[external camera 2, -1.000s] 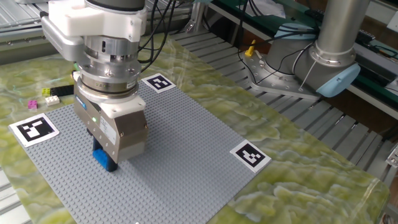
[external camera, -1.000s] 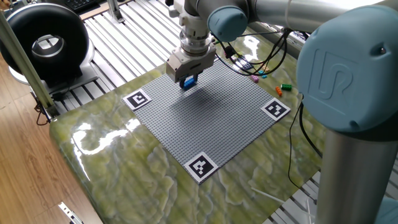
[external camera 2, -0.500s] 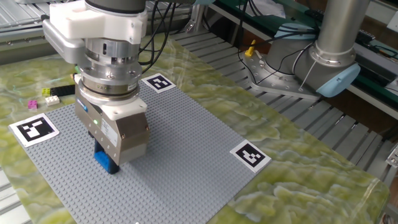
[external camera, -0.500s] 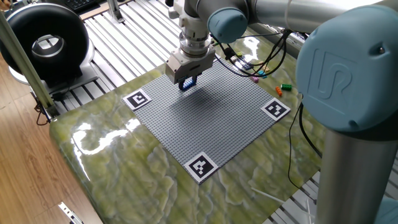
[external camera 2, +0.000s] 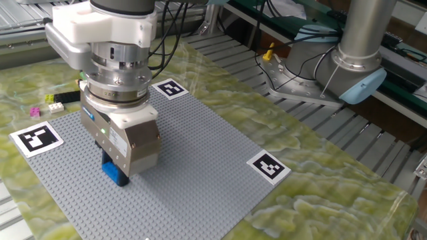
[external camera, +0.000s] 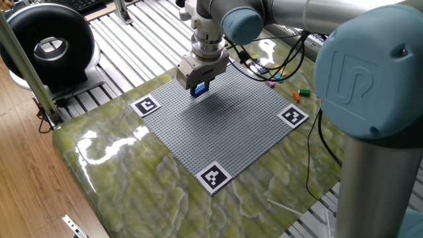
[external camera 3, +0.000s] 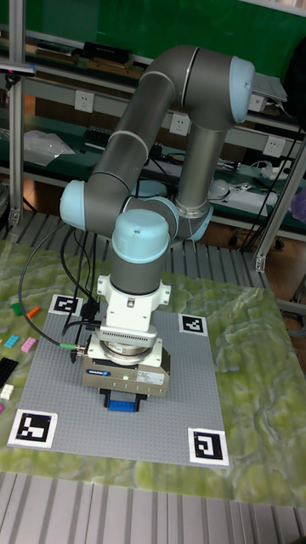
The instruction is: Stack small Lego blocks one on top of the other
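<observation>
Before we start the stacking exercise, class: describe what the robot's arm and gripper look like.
The arm is built of thick silver-grey tubes joined by rounded joints with light blue caps; one cap bears a raised UR logo. At its wrist sit a white block and ribbed metal rings, with black cables trailing off. The gripper is a boxy beige-grey body with a blue label and a small green light.

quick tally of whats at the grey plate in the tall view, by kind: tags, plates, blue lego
marker tags: 4
grey baseplate: 1
blue Lego piece: 1 (single brick or a stack, cannot tell)
total: 6
</observation>
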Robot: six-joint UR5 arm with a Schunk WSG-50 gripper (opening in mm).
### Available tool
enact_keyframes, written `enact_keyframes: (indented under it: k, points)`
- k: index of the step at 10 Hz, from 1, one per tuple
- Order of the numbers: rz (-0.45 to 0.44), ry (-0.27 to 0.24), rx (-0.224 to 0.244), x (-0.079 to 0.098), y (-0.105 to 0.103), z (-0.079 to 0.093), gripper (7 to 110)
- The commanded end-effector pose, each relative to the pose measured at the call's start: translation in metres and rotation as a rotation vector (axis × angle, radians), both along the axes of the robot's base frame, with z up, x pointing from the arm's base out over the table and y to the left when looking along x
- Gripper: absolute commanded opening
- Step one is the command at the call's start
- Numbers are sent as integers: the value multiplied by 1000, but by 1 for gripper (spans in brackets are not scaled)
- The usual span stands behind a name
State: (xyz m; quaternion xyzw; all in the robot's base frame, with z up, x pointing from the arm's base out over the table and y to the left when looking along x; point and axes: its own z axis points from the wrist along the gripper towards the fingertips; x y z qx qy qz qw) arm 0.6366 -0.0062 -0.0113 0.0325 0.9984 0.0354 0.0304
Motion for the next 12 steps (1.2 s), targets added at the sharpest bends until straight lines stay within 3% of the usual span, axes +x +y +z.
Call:
enact_keyframes:
  k: [1,4,5,7,12]
  points:
    - [-11,2,5,1,-1,2,22]
    - [-34,-4,-1,4,-1,2,22]
    - [-41,-7,-1,5,-1,2,7]
    - [-69,-3,-20,7,2,6,7]
    - [-54,0,0,5,6,4,7]
